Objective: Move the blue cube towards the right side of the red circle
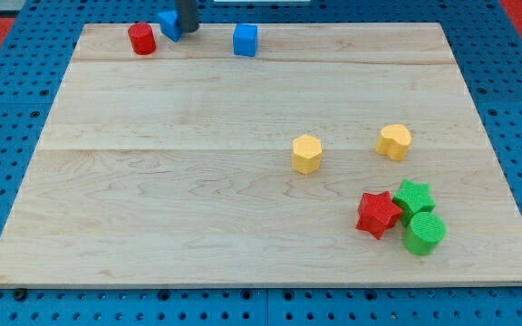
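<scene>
Your arm carries no gripper, so there is nothing to open or hold; you have only the dark rod, and my tip sits at the view's top edge of the counter. It touches the right side of a small blue block, whose shape is partly hidden. The red circle stands just left of that block. The blue cube lies apart, to the tip's right.
</scene>
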{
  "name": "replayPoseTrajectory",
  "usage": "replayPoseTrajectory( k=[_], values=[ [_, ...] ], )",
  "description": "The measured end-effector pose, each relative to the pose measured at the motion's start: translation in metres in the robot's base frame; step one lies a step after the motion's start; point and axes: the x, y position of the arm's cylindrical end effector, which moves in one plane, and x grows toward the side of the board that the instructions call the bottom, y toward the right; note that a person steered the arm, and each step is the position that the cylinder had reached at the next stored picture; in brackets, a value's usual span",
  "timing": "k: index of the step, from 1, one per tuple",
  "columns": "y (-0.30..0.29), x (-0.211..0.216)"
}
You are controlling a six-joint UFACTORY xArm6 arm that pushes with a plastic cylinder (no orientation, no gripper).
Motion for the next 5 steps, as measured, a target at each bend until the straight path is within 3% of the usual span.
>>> replayPoseTrajectory(
  k=[1,2,3,5],
  values=[
    [-0.017,0.008],
    [0.06,0.025],
    [0.115,-0.002],
    [0.196,0.027]
  ],
)
